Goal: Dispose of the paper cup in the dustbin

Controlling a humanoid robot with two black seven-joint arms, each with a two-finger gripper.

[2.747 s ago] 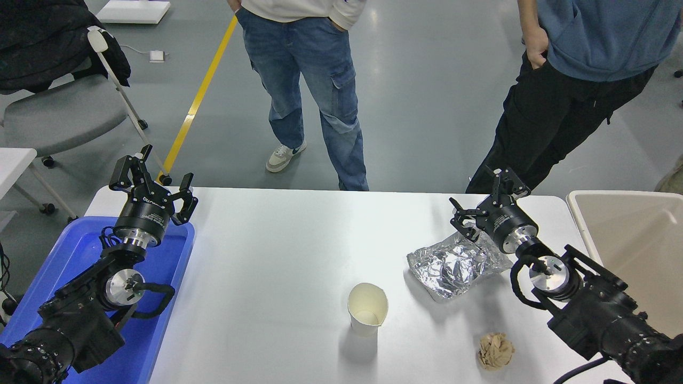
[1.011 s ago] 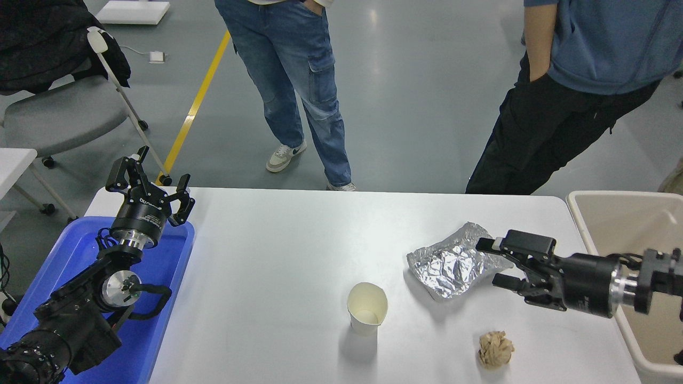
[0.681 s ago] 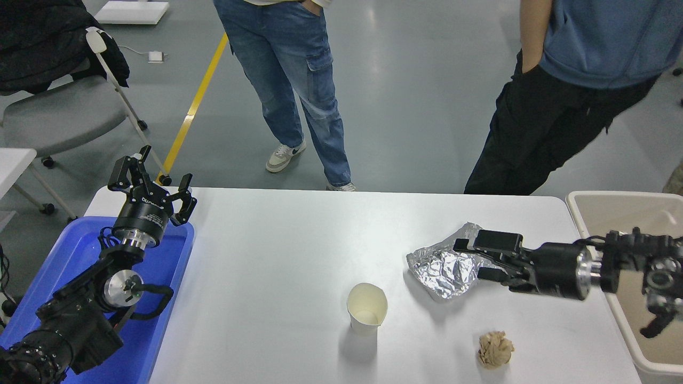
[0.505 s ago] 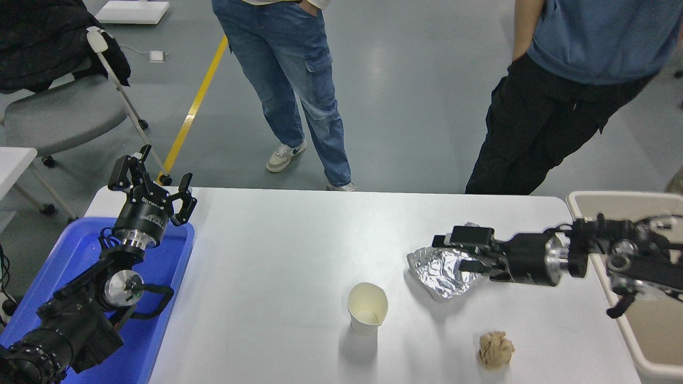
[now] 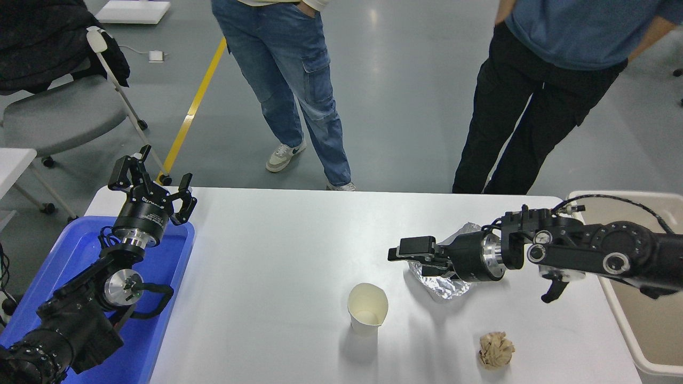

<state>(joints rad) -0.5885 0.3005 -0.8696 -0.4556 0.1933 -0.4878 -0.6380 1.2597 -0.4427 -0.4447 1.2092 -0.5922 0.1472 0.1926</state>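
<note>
The white paper cup [image 5: 367, 309] stands upright near the table's front middle, its cream inside showing. The beige dustbin [image 5: 648, 320] stands at the table's right edge. My right arm reaches in from the right, level over the table. Its gripper [image 5: 412, 257] is open, pointing left above the silver foil bag, up and to the right of the cup and apart from it. My left gripper [image 5: 151, 181] is open and parked over the blue tray's far end at the lower left.
A crinkled silver foil bag [image 5: 445, 280] lies partly under my right gripper. A crumpled tan paper ball [image 5: 495, 350] lies at the front right. A blue tray [image 5: 160, 298] sits at the left. Two people stand at the far side [image 5: 299, 80].
My right arm has swung from the right side leftward across the foil bag, toward the cup. The cup, bag and paper ball have not moved. The left arm stays parked.
</note>
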